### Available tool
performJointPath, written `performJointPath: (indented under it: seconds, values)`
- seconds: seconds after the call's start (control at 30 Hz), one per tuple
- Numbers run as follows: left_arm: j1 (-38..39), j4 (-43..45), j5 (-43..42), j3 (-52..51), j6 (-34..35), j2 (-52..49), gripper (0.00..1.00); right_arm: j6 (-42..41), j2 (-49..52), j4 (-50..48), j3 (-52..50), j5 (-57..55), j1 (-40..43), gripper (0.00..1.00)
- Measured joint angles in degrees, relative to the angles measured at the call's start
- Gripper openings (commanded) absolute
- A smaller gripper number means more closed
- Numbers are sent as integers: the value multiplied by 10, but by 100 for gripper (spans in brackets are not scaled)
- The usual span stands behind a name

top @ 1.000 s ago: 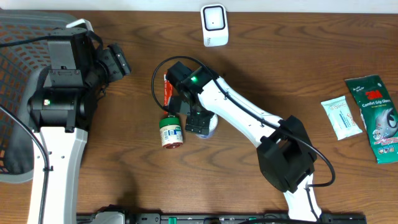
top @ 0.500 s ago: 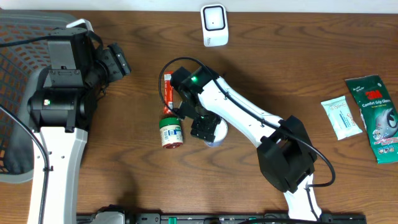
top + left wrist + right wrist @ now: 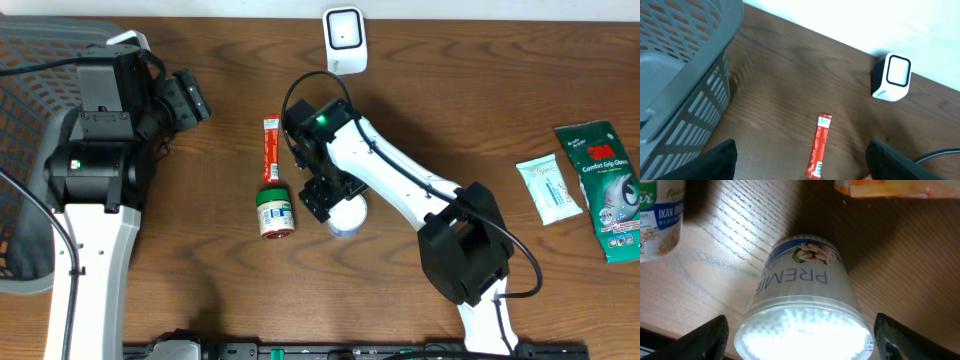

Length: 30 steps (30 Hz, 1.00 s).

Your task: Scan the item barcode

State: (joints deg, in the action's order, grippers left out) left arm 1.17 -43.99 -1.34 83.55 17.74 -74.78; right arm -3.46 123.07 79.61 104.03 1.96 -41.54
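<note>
I see the right gripper (image 3: pixel 322 198) over the white cup (image 3: pixel 805 300), its two fingers spread wide, one on each side. The cup stands upright on the table (image 3: pixel 200 290), near the small jar (image 3: pixel 274 212) and well apart from the scanner (image 3: pixel 344 40). The left gripper (image 3: pixel 190 98) is spread too, holding nothing

Red sachet (image 3: pixel 270 150); white cup (image 3: pixel 807 287), blue lettering; grey lattice basket (image 3: pixel 685 30); brown woodgrain table (image 3: pixel 200 250).

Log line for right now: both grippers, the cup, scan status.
right gripper: open, fingers either side of white cup | white cup: on table, not gripped | left gripper: open, empty | scanner: no item presented
</note>
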Motion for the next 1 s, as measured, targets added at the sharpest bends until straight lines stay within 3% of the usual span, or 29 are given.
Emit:
performJointPath:
  seconds: [0.03,0.4,0.47,0.87,1.0]
  values:
    - [0,0,0,0,0,0,82,8,0,1,0,2,1,99]
    - [0,0,0,0,0,0,82,259,0,17,0,10,0,99]
    - [0,0,0,0,0,0,82,284,0,17,0,10,1,93]
    - [0,0,0,0,0,0,82,328,0,11,-13,10,0,98]
    - [0,0,0,0,0,0,82,340,0,2,-43,5,-1,92]
